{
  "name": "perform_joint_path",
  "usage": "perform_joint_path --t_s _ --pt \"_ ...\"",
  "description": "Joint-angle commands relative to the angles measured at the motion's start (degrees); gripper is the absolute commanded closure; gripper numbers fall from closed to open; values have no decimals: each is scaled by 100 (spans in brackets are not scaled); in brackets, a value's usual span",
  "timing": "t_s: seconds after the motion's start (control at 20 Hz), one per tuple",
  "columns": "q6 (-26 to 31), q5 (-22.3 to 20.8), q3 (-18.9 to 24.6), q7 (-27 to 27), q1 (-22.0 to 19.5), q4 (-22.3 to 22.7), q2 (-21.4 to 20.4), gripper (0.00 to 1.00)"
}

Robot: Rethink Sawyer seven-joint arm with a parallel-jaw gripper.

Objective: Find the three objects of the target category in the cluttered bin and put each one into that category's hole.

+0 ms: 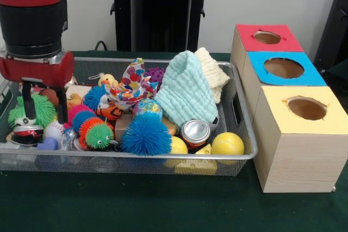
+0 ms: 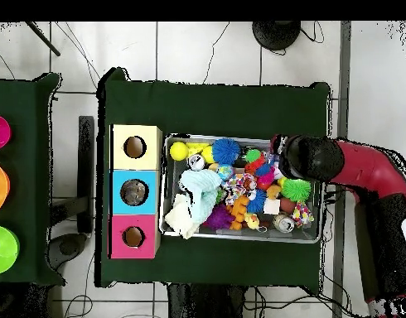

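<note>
The claw (image 1: 43, 119) stands released, its two black fingers (image 1: 25, 107) spread apart with nothing held between them, lowered into the left end of the bin (image 1: 136, 157) as the front view shows it. One finger hangs above and in front of a green spiky ball (image 1: 31, 110); the other hangs just above a white ball (image 1: 54, 130). Just beside that ball, wedged against an orange-and-green spiky ball (image 1: 98, 133), a patch of crinkled clear plastic (image 1: 67, 138) shows, most likely one of the three objects sought. It is largely buried and its outline cannot be made out; the other two cannot be identified with confidence. Judged from its look, the item is very light, thin and springy. It will crumple under pressure, slide on smooth faces and drag neighbours if snagged. The soundest hold appears to be across a raised fold or pinched edge, closed gently from directly above, once the spiky ball is clear. Farther along sit a blue spiky ball (image 1: 145, 134), a shiny can (image 1: 195, 132) and a pale green cloth (image 1: 187, 93), which may hide more. The blue-framed hole (image 1: 284, 68) lies beyond the bin's opposite end, well apart from the claw.
</note>
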Motion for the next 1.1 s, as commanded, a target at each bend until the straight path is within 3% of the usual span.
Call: perform_joint_path --t_s 0.05,0.75,1.1 --pt "170 -472 340 -1582 -165 388 311 0" --pt "-282 -745 397 -1166 -199 641 581 0" --pt "-670 -939 229 -622 14 751 681 0"
